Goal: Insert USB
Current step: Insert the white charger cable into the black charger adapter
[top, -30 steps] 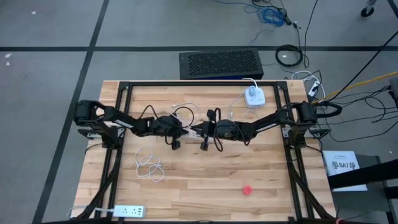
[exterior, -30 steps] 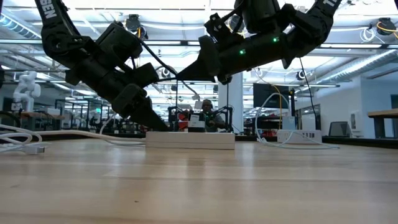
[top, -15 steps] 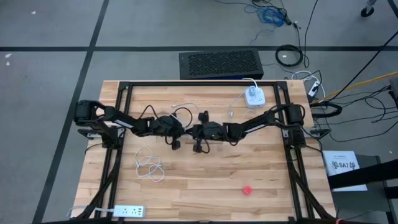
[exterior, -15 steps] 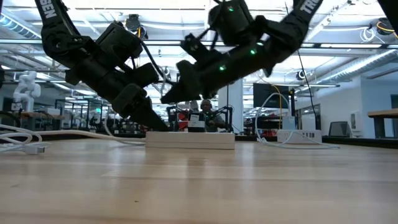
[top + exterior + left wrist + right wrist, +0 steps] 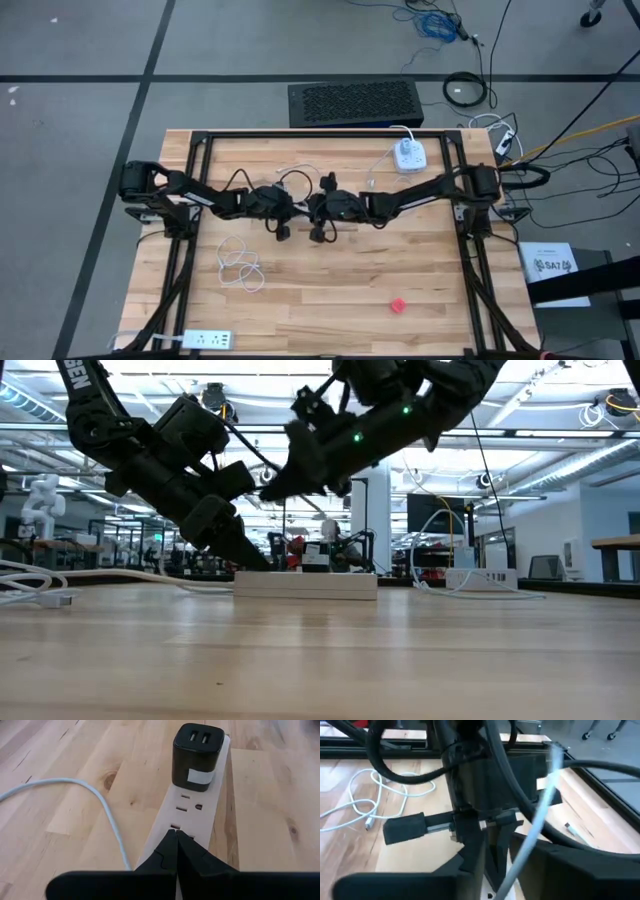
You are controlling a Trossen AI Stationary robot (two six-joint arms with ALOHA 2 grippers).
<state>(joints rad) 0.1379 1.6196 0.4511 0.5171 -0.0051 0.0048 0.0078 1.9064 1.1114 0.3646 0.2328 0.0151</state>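
A white power strip (image 5: 192,812) lies flat on the wooden table, also visible in the low view (image 5: 305,584). A black USB charger (image 5: 196,752) is plugged into it upright, its two ports facing up. My left gripper (image 5: 175,836) is shut, with its tips down on the strip (image 5: 252,563). My right gripper (image 5: 268,488) hangs above the strip, close beside the left one (image 5: 312,207). Its fingers stand apart, and a white cable (image 5: 540,810) runs forward through the gap. The cable's free end is blurred. My left gripper presses its shut fingertips (image 5: 169,845) on the strip's top face (image 5: 186,822), at the end away from the charger. It slants down from the table's left side. The strip stays flat on the table. My right gripper has the white cable between its fingers; I cannot tell whether either finger touches it.
A loose white cable (image 5: 240,266) lies coiled at the near left. A second white strip (image 5: 205,339) sits at the near-left corner, a small red object (image 5: 398,305) at the near right, and a white hub (image 5: 408,153) at the far right. Black frame rails (image 5: 180,262) border the table.
My right gripper has moved toward the table's left, up to my left gripper and over the strip. It has dropped a little and tipped up toward level.
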